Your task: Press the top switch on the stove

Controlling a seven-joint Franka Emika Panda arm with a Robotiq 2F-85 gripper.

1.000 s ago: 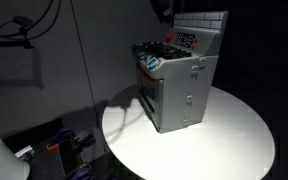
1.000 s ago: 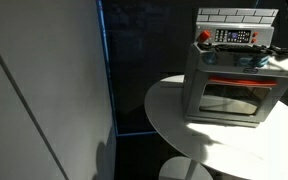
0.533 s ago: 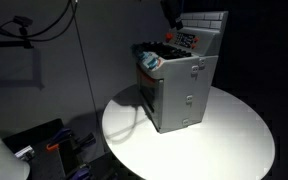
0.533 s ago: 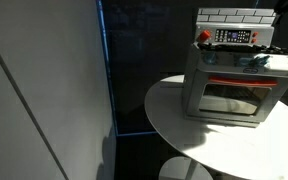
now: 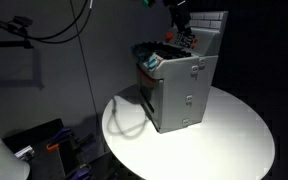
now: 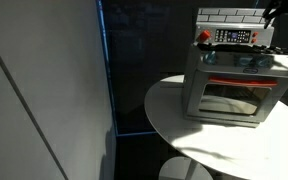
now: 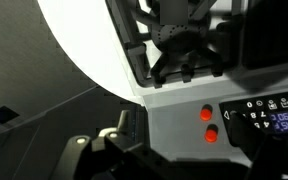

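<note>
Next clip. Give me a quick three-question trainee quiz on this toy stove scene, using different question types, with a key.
1. True or false: the stove stands on a round white table.
2. Multiple choice: in the wrist view, how many round red buttons show beside the stove's display panel? A) one B) two C) four
3. Fill in: in an exterior view, the stove's front door is ___.
Key: 1 true; 2 B; 3 closed.
</note>
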